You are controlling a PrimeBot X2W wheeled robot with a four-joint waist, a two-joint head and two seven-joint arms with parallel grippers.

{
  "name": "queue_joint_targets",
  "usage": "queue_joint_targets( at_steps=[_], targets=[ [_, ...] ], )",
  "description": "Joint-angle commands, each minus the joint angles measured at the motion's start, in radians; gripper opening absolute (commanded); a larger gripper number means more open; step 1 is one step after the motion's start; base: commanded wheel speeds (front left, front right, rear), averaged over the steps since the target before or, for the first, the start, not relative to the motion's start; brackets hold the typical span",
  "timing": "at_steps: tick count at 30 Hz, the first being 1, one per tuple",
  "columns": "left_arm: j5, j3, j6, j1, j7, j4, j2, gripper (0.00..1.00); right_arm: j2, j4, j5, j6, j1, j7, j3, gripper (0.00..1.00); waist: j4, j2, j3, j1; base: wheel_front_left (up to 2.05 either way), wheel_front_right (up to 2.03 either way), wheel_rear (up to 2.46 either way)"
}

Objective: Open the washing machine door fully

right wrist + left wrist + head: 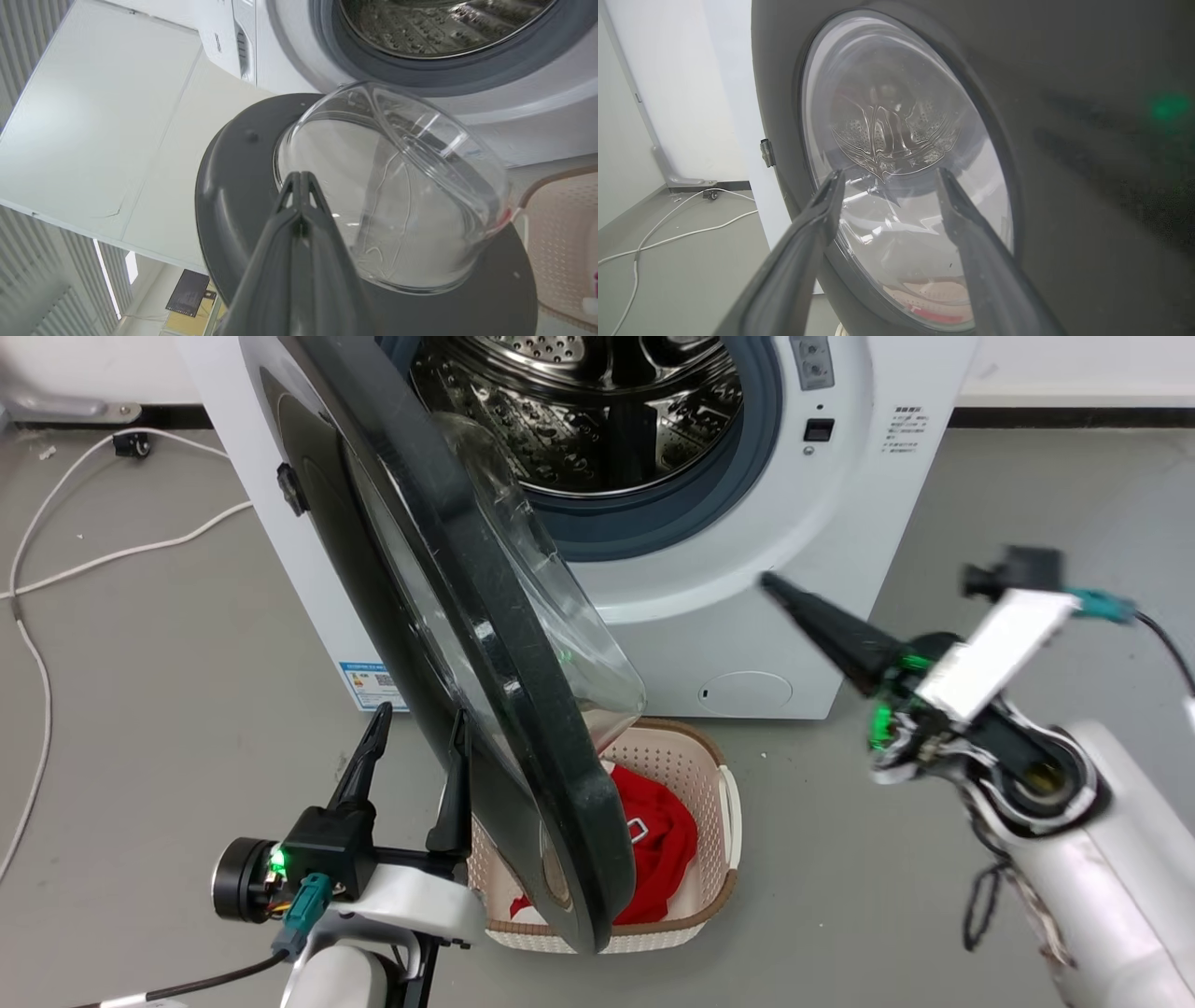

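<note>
The washing machine (840, 523) stands white at the top of the head view, its steel drum (597, 411) exposed. The washing machine door (523, 728) is swung out, its edge towards me, and its clear glass bowl (569, 616) faces right. My left gripper (420, 719) is open at the door's outer face, one finger close to or against it. In the left wrist view the left gripper (889, 176) points at the door's glass window (896, 163). My right gripper (775, 586) is shut and empty, right of the door. In the right wrist view the right gripper (301, 178) points at the bowl (397, 186).
A cream perforated basket (724, 803) with a red cloth (663, 840) sits on the floor under the open door. White cables (37, 616) trail over the grey floor on the left. A small round filter cap (745, 693) sits low on the machine front.
</note>
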Motion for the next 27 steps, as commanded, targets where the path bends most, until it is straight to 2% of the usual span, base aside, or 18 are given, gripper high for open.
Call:
queue_joint_targets(
  at_steps=[1, 7, 11, 13, 14, 15, 21, 24, 27],
  targets=[
    [-0.004, 0.005, 0.003, 0.014, -0.003, 0.002, -0.001, 1.00, -0.027, -0.026, -0.016, 0.000, 0.053, -0.057, -0.042, 0.00, -0.007, 0.0000, -0.010, 0.0001, 0.00, 0.00, 0.00],
    [-0.004, 0.021, 0.006, 0.039, -0.003, 0.006, -0.001, 1.00, -0.075, -0.124, -0.024, 0.000, 0.248, -0.231, -0.183, 0.00, -0.019, 0.0000, -0.031, 0.0001, 0.00, 0.00, 0.00],
    [-0.004, 0.025, 0.002, 0.052, -0.003, 0.011, -0.001, 1.00, -0.086, -0.170, -0.036, 0.000, 0.356, -0.285, -0.216, 0.01, -0.022, 0.0000, -0.043, 0.0001, 0.00, 0.00, 0.00],
    [-0.005, 0.028, 0.002, 0.059, -0.003, 0.013, -0.001, 1.00, -0.087, -0.188, -0.050, 0.000, 0.417, -0.325, -0.232, 0.43, -0.024, 0.0000, -0.048, 0.0001, 0.00, 0.00, 0.00],
    [-0.006, 0.030, 0.002, 0.061, -0.003, 0.014, -0.001, 1.00, -0.079, -0.200, -0.053, 0.000, 0.443, -0.349, -0.240, 0.88, -0.025, 0.0000, -0.050, 0.0001, 0.00, 0.00, 0.00],
    [-0.007, 0.032, 0.001, 0.062, -0.003, 0.014, -0.001, 1.00, -0.068, -0.209, -0.051, 0.000, 0.466, -0.369, -0.247, 1.00, -0.026, 0.0000, -0.053, 0.0001, 0.00, 0.00, 0.00],
    [-0.010, 0.031, -0.001, 0.078, -0.003, 0.022, -0.001, 1.00, -0.038, -0.245, -0.155, 0.000, 0.574, -0.524, -0.260, 1.00, -0.024, 0.0000, -0.069, 0.0001, 0.00, 0.00, 0.00],
    [-0.013, 0.030, 0.000, 0.080, -0.003, 0.025, -0.001, 1.00, -0.034, -0.239, -0.253, 0.000, 0.612, -0.603, -0.271, 1.00, -0.021, 0.0000, -0.074, 0.0001, 0.00, 0.00, 0.00],
    [-0.013, 0.032, 0.004, 0.079, -0.003, 0.024, -0.001, 1.00, -0.011, -0.232, -0.360, 0.000, 0.617, -0.635, -0.296, 1.00, -0.022, 0.0000, -0.075, 0.0001, 0.00, 0.00, 0.00]
  ],
)
